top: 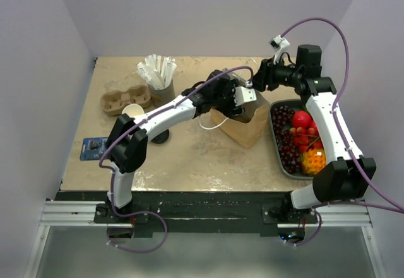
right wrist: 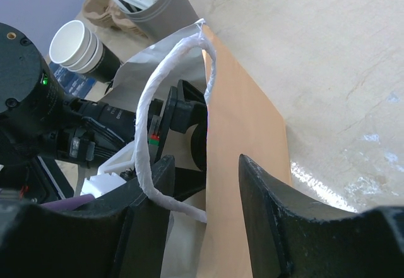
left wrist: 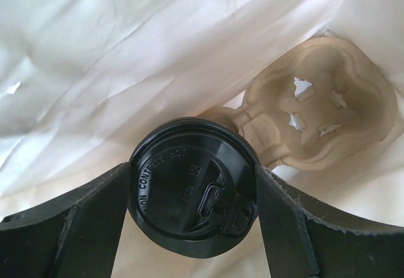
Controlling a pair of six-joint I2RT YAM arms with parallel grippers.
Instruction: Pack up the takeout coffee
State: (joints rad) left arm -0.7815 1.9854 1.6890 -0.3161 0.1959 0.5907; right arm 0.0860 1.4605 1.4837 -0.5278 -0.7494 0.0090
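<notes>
Two grippers and one bag, listed for you from the left.

1. Left gripper [left wrist: 192, 186]: it is clamping the takeout coffee [left wrist: 189, 193], one finger pressing on each side at lid height. It is holding the cup down inside the paper bag [top: 249, 129], over the near end of the pulp carrier [left wrist: 322, 110] lying at the bottom. You cannot tell whether the cup is sitting in a well.
   Hazard: if the cup is resting on a ridge instead, letting go here is probably tipping it and spilling. A squeeze this high up is also risking a loosened lid.

2. Right gripper [right wrist: 207, 164]: its jaws are straddling the bag's brown wall beside the white twisted handle [right wrist: 148, 120]. You cannot tell whether they are pinching it.
   Hazard: if that hold is slack, the bag mouth is liable to sag against the left arm and drag on withdrawal.

3. Appearance: only the top is showing. It is a round, glossy black lid bearing raised lettering and a sip tab. The cup body is hiding underneath.
</notes>
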